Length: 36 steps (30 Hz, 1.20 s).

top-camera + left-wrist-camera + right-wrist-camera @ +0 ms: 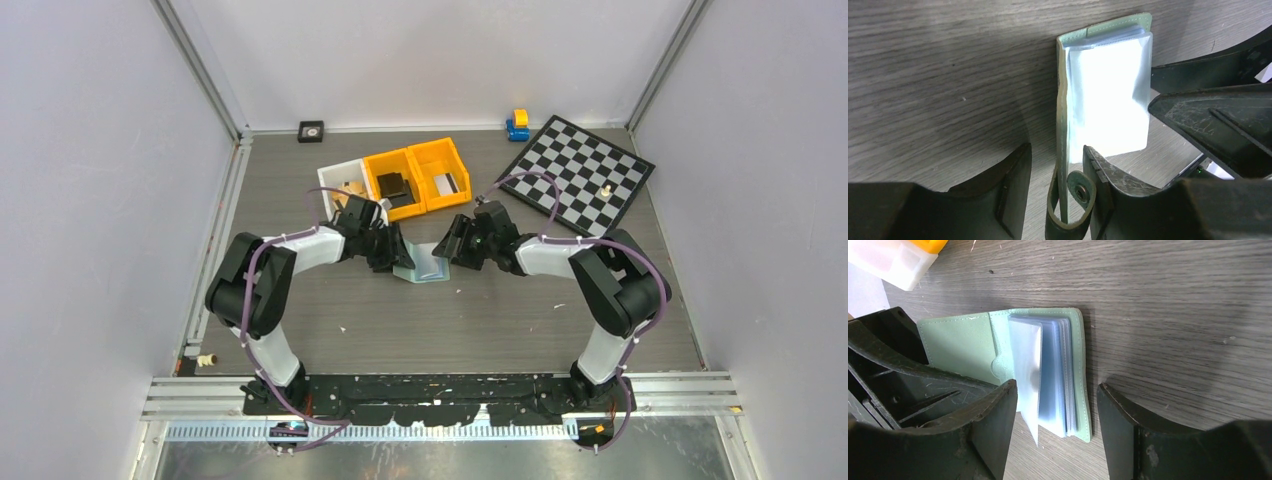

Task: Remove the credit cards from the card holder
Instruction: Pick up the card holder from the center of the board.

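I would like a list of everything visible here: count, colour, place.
card holder: 1, pale green, open, table centre
orange bins: 2, orange, behind the holder
white bin: 1, white, beside them
checkerboard: 1, black-and-white, far right
small piece: 1, pale, on checkerboard
toy: 1, blue-yellow, far edge
square object: 1, black, far left
table: 1, grey wood grain
left gripper: 1, black, open, astride holder's cover
right gripper: 1, black, open, astride its sleeves

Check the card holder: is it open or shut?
Open. The card holder is unfolded on the table, its clear sleeves fanned apart and its snap strap hanging loose, unfastened.
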Each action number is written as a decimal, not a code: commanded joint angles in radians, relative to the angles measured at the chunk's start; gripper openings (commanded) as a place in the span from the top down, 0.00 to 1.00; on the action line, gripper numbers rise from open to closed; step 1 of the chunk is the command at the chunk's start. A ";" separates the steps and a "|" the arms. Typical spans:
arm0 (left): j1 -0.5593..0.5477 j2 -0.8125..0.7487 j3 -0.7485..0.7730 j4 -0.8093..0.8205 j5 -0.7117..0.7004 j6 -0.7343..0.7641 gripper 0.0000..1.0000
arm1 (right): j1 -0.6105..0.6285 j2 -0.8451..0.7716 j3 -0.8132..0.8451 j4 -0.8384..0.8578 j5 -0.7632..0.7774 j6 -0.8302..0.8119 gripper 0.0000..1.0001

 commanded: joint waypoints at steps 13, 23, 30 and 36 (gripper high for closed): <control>-0.004 0.020 0.019 0.064 0.044 -0.021 0.62 | 0.003 0.028 0.015 0.041 -0.066 0.013 0.44; -0.004 0.031 0.020 0.090 0.076 -0.020 0.94 | 0.003 0.028 0.016 0.043 -0.071 0.007 0.44; -0.004 0.010 0.003 0.136 0.113 -0.036 1.00 | -0.006 -0.027 -0.010 0.043 -0.061 0.015 0.31; 0.007 -0.029 -0.035 0.248 0.194 -0.079 1.00 | -0.030 -0.082 -0.043 0.057 -0.056 0.031 0.21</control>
